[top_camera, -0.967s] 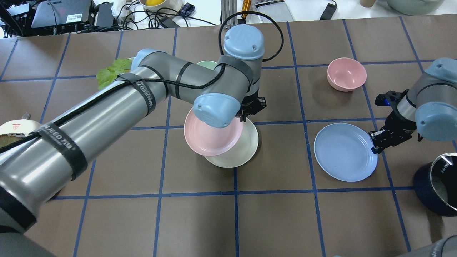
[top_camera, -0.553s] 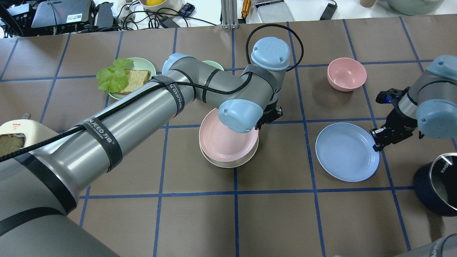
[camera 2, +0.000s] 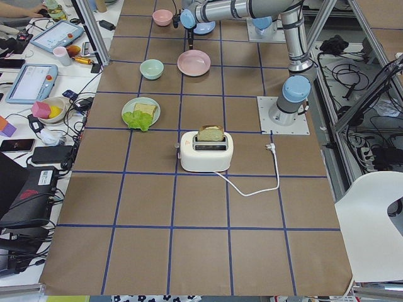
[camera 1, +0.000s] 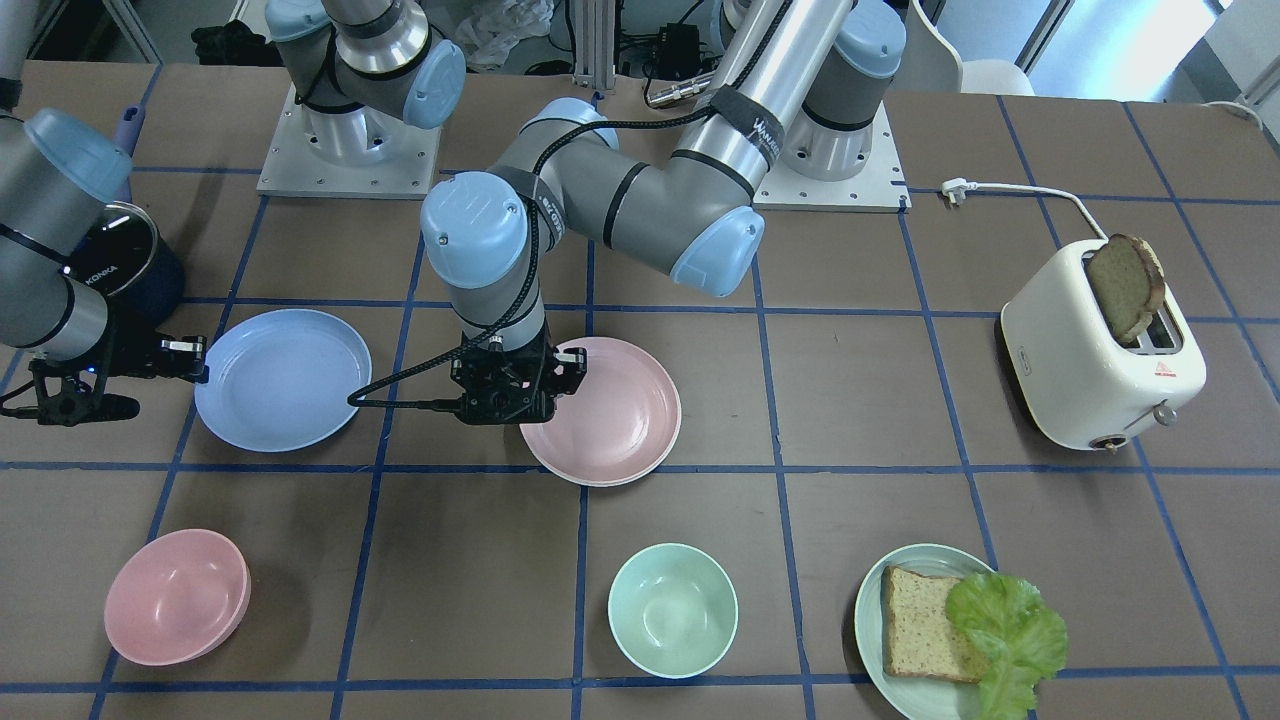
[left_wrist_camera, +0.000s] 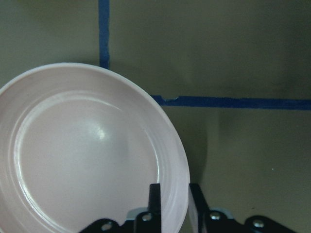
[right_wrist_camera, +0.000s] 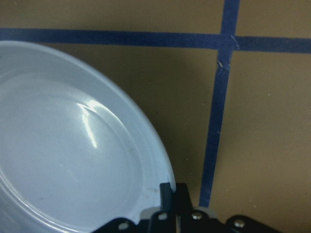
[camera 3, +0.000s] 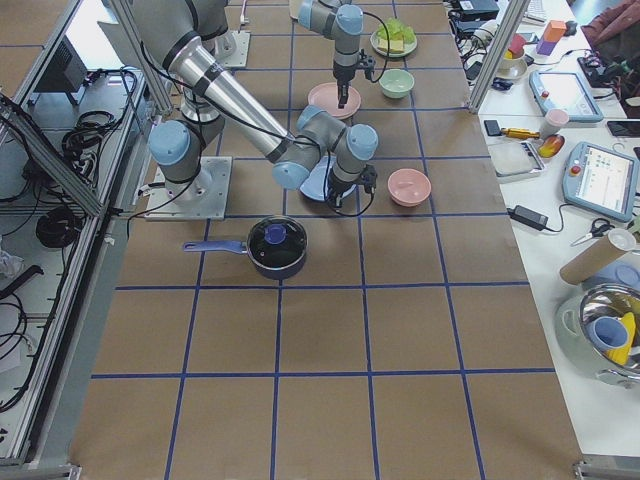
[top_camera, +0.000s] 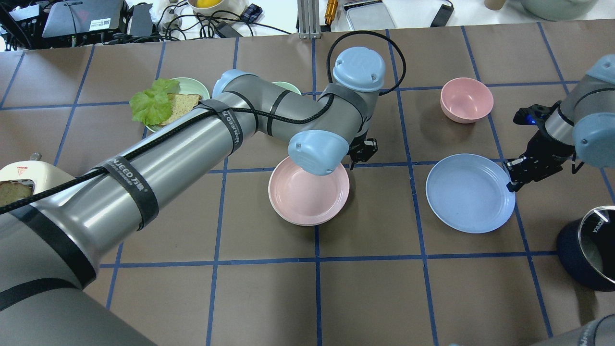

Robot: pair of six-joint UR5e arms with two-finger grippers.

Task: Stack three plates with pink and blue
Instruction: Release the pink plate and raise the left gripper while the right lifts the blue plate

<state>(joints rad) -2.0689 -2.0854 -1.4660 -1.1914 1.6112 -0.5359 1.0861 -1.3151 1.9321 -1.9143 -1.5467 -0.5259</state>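
Observation:
The pink plate [top_camera: 307,194] lies flat on the cream-white plate [camera 1: 600,483] at the table's middle; no cream rim shows under it. My left gripper [top_camera: 361,153] is at the pink plate's far right rim. In the left wrist view its fingers [left_wrist_camera: 154,201] stand apart on either side of the rim of the pink plate [left_wrist_camera: 87,155], so it is open. My right gripper [top_camera: 513,181] is shut on the right rim of the light blue plate [top_camera: 468,192] and holds it a little above the table, as the right wrist view [right_wrist_camera: 63,155] shows.
A pink bowl [top_camera: 466,99] stands beyond the blue plate. A mint bowl [camera 1: 672,610] and a green plate [camera 1: 870,600] with bread and lettuce are at the far side. A toaster [camera 1: 1100,350] is at my left, and a dark pot [top_camera: 591,250] at my right.
The left arm carried the pink plate rightward and set it squarely on the cream plate, then its gripper eased back. The right gripper has lifted the blue plate slightly.

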